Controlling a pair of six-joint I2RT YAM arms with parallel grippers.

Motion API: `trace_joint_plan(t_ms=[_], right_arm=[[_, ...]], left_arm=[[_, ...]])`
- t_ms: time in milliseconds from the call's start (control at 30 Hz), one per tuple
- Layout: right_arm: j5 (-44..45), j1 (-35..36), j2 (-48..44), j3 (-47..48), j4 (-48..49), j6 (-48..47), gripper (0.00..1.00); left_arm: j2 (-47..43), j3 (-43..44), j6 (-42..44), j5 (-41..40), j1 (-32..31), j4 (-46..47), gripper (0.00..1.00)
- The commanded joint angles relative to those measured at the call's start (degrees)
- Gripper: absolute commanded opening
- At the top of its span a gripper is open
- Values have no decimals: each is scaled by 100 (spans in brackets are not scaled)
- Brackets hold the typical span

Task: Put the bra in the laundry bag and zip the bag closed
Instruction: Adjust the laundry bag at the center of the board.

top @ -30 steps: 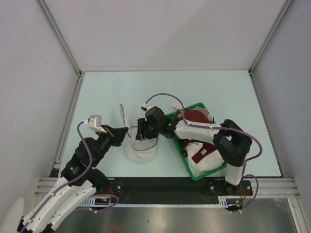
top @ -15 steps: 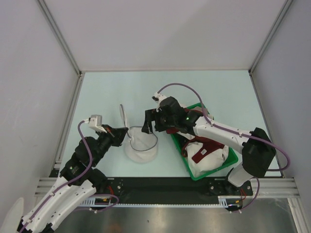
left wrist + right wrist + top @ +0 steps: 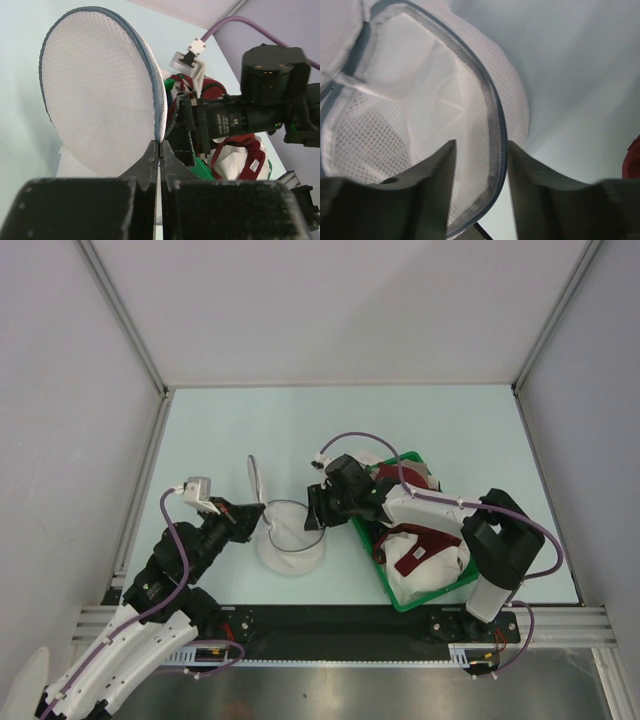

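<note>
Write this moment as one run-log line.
left gripper: shut on laundry bag lid | right gripper: open, straddling bag rim | bra: in green basket

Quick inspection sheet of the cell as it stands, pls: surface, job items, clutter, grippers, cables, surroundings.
Surface: pale green table; no marks seen.
Job's things: laundry bag open, one half lying on the table, the other half standing on edge. The bra is not in it; it lies in the basket on white cloth.
Clutter: green basket holding white garments, right of the bag.
Grippers: left gripper shut on the upright half's rim. Right gripper open, fingers astride the lower half's rim.
Cables: purple cables loop off both arms, one arcing over the basket; no snag seen.
Surroundings: plain grey walls with metal frame; nothing else seen.
</note>
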Motion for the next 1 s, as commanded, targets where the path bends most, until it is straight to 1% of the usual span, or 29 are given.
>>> trace_joint_plan(t_ms=[0,33,100,133,200,233,267,300,367,400,433,533,600,700,767,800,867,900,967], right_arm=[[-87,25,167,296,231,-106,41],[-60,25,158,340,204,-124,33],[150,34,123,541,-14,-220,23],[221,43,97,603,-76,-273,14],[563,43,35,726,-278,-352,9],[677,43,-26,788,-305,-361,5],[896,43,-44,814,-306,-370,2],[1029,34,-79,841,-340,-326,0],[1335,25,-158,850,-297,-265,0],[1433,25,-176,832,-227,-230,0],[1530,25,-194,823,-183,-142,0],[1557,25,-176,867,-7,-115,0],[1557,34,-97,1007,124,-98,0],[1557,43,139,1324,117,-89,0],[1557,69,254,1438,169,-45,0],[1557,69,333,1456,291,-10,0],[1557,87,421,1439,475,95,0],[1557,95,482,1395,546,131,0],[1785,131,536,1342,713,140,0]], left_arm=[[-46,249,6,165,-39,188,0],[-55,249,-20,157,-39,179,0],[-99,266,-90,95,-39,100,0],[-117,292,-195,-53,-39,65,0],[-152,389,-318,-255,-39,-93,0],[-161,450,-441,-413,-39,-198,0],[-135,642,-520,-858,-30,-504,0],[-108,749,-582,-1063,-30,-629,0],[-64,986,-460,-1423,-30,-657,0],[-55,1039,-329,-1443,-30,-578,0],[-47,1109,3,-1408,-30,-464,0],[216,1443,549,-1399,-30,-331,0],[410,1611,648,-1591,-30,-454,0],[516,1533,324,-1978,-30,-752,0],[533,1357,-185,-2110,-30,-1041,0],[542,1304,-605,-2163,-30,-1173,0],[542,1155,-976,-2339,-30,-1542,0],[516,1102,-1326,-2374,-30,-1648,0],[490,1031,-1758,-2628,-21,-2201,0]])
